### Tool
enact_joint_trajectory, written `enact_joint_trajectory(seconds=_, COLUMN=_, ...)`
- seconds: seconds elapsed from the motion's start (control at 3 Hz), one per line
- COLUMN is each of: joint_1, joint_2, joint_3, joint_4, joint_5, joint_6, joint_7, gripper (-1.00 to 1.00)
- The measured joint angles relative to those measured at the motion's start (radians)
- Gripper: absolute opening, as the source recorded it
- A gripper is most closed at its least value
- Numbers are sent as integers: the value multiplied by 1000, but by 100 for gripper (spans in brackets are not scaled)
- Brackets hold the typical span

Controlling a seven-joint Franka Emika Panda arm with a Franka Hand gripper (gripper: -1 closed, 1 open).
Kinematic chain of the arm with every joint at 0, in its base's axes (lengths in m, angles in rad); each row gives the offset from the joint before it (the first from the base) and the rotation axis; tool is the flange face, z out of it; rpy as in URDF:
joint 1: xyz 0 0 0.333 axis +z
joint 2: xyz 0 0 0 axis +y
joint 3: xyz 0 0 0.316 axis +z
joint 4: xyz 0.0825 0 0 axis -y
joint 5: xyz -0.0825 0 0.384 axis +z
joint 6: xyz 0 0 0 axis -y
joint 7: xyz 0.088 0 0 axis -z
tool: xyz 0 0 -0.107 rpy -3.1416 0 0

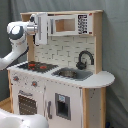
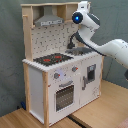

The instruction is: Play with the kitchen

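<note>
The kitchen [image 1: 65,50] is a tall toy of white panels and pale wood, seen in both exterior views. It has a black-red hob [image 1: 36,65], a sink [image 1: 70,73], a black tap [image 1: 85,59] and a windowed oven door [image 1: 27,104]. My gripper [image 1: 43,27] reaches in from the first exterior view's left. It is held high at the upper shelf, beside the microwave front [image 1: 67,25] and well above the hob. In the second exterior view my arm [image 2: 107,47] comes from the right over the sink [image 2: 80,50], its wrist near the top board next to the grey hood [image 2: 49,21].
A grey curtain [image 1: 115,45] hangs behind the kitchen. The kitchen [image 2: 37,85] stands on a wooden floor [image 2: 102,107]. A white rounded part of the robot [image 1: 20,121] fills the first exterior view's bottom left corner.
</note>
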Motion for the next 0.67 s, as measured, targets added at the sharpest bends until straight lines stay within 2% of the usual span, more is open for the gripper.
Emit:
enact_joint_trajectory(seconds=0.33, joint_1=44, joint_2=36, joint_3=-8, joint_4=-42, joint_5=1, joint_6=71, joint_7=-3, gripper=-100)
enact_joint_trajectory(seconds=0.67, joint_1=66, joint_2=51, joint_3=8, joint_4=-43, joint_5=17, joint_6=140, joint_7=-3, gripper=-100)
